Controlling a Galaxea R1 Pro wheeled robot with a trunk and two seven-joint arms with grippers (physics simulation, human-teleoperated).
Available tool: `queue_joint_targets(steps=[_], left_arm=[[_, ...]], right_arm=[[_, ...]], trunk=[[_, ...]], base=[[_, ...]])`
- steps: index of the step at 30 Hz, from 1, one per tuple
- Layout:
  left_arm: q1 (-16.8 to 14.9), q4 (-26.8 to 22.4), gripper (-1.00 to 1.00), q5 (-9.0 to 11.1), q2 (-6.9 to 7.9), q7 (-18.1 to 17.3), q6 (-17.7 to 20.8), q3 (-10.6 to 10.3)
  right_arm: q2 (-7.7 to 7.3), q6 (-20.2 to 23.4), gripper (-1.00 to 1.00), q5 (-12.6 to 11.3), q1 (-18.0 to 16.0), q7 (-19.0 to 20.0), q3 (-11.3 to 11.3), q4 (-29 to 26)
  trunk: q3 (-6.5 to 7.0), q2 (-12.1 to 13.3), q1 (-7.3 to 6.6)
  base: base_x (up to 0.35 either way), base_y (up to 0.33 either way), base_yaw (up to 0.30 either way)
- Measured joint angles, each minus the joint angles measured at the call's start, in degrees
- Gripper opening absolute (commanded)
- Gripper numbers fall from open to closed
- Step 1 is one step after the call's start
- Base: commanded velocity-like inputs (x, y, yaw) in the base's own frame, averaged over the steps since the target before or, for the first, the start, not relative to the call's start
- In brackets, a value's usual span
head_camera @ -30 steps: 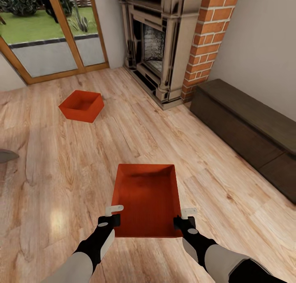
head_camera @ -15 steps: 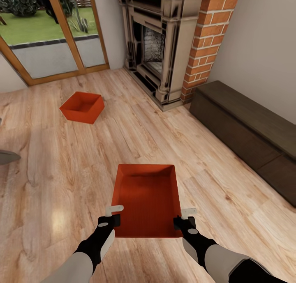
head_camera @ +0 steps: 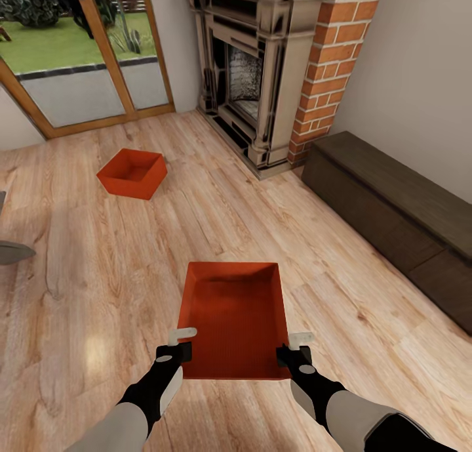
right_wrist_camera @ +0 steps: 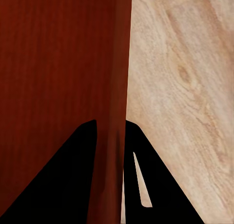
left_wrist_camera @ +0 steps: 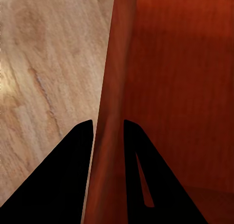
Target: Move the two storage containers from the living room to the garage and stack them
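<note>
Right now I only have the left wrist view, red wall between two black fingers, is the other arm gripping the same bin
Observer: Yes. The right gripper straddles the opposite side wall of the held container, one finger inside and one outside.
Operator: And where is the second bin?
Observer: The second container sits on the wood floor ahead and to the left, near the glass doors, apart from the held one.
Operator: Anything close on my right?
Observer: A long dark bench runs along the right wall, past the brick fireplace.
Operator: Is my left grip placed like the right?
Observer: Yes, the left gripper clamps the left wall at its near end, mirroring the right.
</note>
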Motion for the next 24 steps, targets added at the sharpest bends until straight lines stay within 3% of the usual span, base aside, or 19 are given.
queue_joint_targets(steps=[24], left_arm=[[-0.01, 0.04, -1.0, 0.0, 0.01, 0.0, 0.0, -0.06]], right_arm=[[0.03, -0.11, -1.0, -0.03, 0.0, 0.05, -0.05, 0.16]], trunk=[[4.31, 9.63, -5.27]], base=[[0.0, 0.0, 0.0]])
